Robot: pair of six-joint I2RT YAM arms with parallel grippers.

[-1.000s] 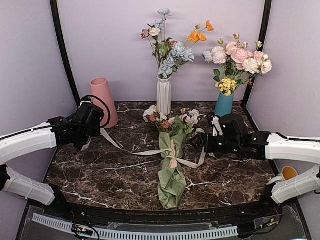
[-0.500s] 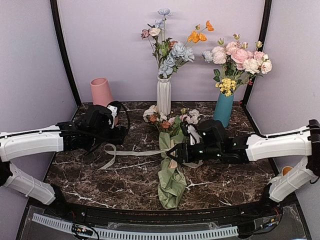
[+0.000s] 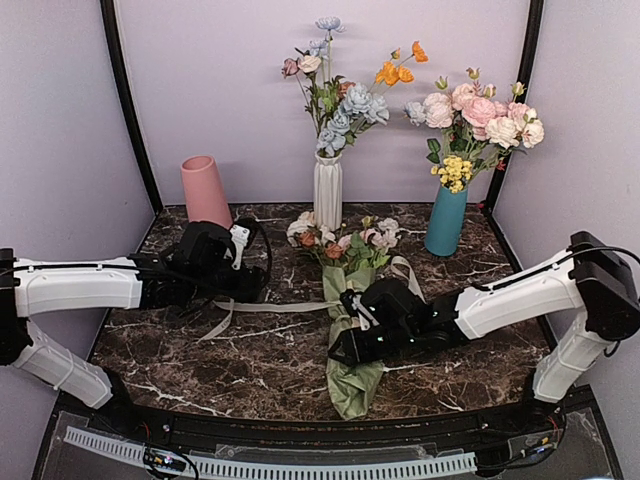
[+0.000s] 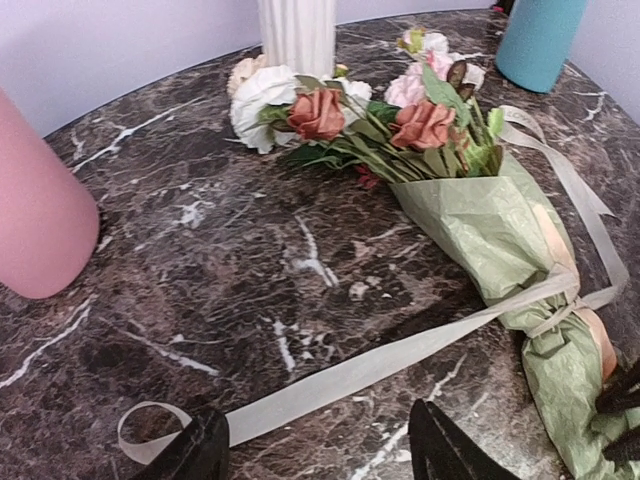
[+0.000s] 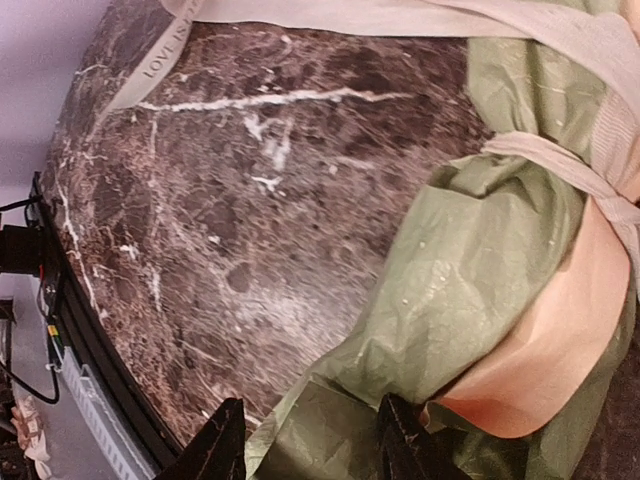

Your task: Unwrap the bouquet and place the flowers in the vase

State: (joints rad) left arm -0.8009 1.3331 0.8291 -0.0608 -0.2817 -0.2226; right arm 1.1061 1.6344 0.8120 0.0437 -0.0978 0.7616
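Straddling bouquet: right tool; left tool spread above ribbon.

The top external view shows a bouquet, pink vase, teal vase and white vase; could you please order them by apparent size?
bouquet
pink vase and teal vase, too alike to rank
white vase, slimmest

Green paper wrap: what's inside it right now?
White, rust and pink flowers stick out of the open end of the paper wrap. Their stems run inside and are covered by the paper. A cream ribbon is tied round it.
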